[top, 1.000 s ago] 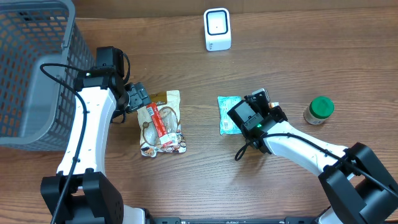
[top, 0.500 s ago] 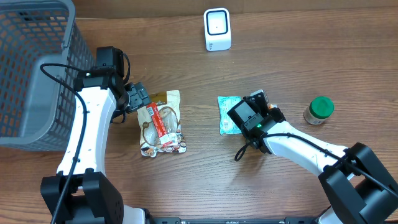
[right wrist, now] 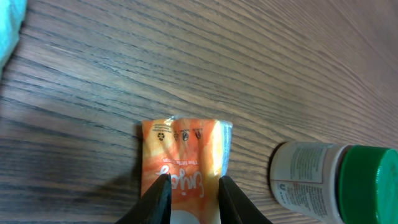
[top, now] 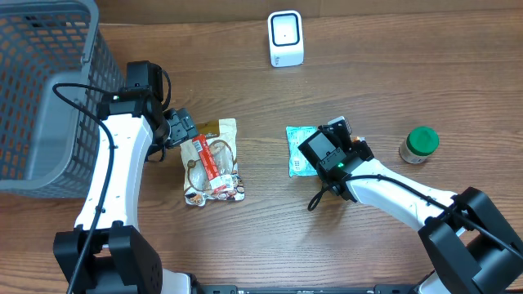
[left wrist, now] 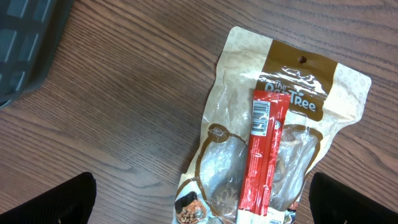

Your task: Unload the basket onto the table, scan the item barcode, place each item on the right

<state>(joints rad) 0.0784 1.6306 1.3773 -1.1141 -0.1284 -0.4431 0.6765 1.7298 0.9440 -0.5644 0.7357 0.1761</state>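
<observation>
**Overhead.** The white barcode scanner (top: 285, 38) stands at the far edge of the surface (top: 384, 73), well apart from both arms. The right gripper (top: 350, 135) is low between a teal packet (top: 299, 151) and a green-capped bottle (top: 419, 144), and the arm hides what lies under it. The left gripper (top: 181, 131) sits at the upper left edge of a snack pouch (top: 214, 159), near the grey mesh basket (top: 41, 90). Any item has a long carry to the scanner, so a weak hold could drop it on the way.

**Left wrist.** The left gripper (left wrist: 208, 202) is spread wide and grasps nothing. Below it lies the pouch with a red stick pack (left wrist: 264, 152) on top, barcode facing up. If this gripper closed here, it could pinch both packs together or push the loose stick off the pouch.

**Right wrist.** An orange sachet (right wrist: 185, 149), likely the item in hand, lies flat on the wood. The fingertips (right wrist: 160, 196) sit over its near end with a narrow gap between them. I cannot tell whether they are clenched on it or free of it.

- The sachet is wider than that gap, so a pinch may buckle it or slip off the thin edge.
- The bottle stands just beside the sachet, so a sideways lift could knock it over.
- No barcode shows on the upper face, so the wrong side might be presented to the scanner.
</observation>
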